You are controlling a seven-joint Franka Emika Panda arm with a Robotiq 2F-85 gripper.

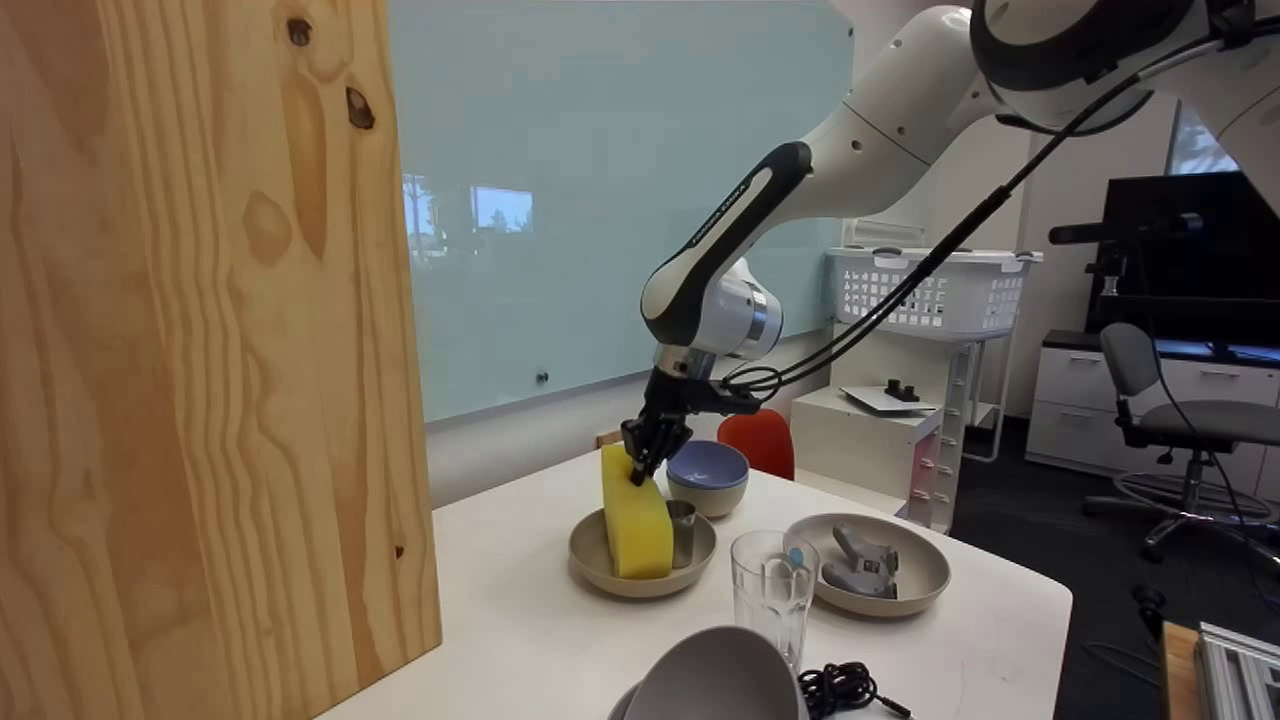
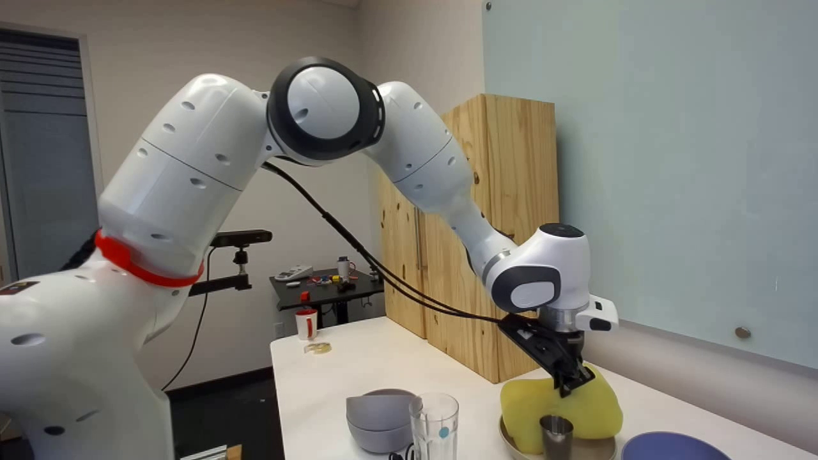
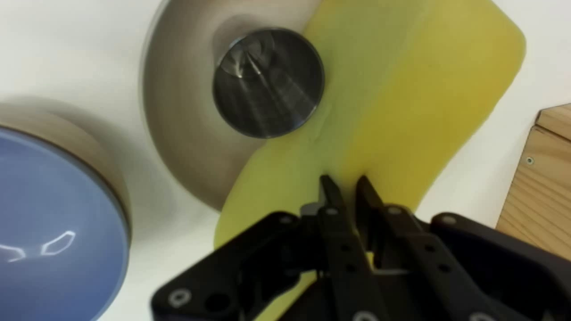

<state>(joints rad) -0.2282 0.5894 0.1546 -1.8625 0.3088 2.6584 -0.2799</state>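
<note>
A thick yellow sponge [image 1: 640,535] stands on edge in a shallow beige bowl [image 1: 640,588], its upper part bent in the wrist view. My gripper [image 3: 343,180] comes down on the top of the sponge [image 3: 428,98]. Its two black fingers are close together, with a fold of yellow foam pinched between them. In an exterior view the gripper [image 2: 563,391] presses into the sponge [image 2: 597,406] from above. Against the sponge's side, inside the same bowl, is a steel cup [image 3: 267,84], upright. The sponge's underside is hidden.
Stacked bowls, the top one blue [image 1: 708,463], stand beside the beige bowl. A clear glass [image 1: 772,590], grey bowls [image 2: 380,421] and a black cable [image 1: 842,688] are on the table. A grey controller [image 1: 862,568] lies in another bowl. A wooden cabinet [image 2: 519,236] rises nearby.
</note>
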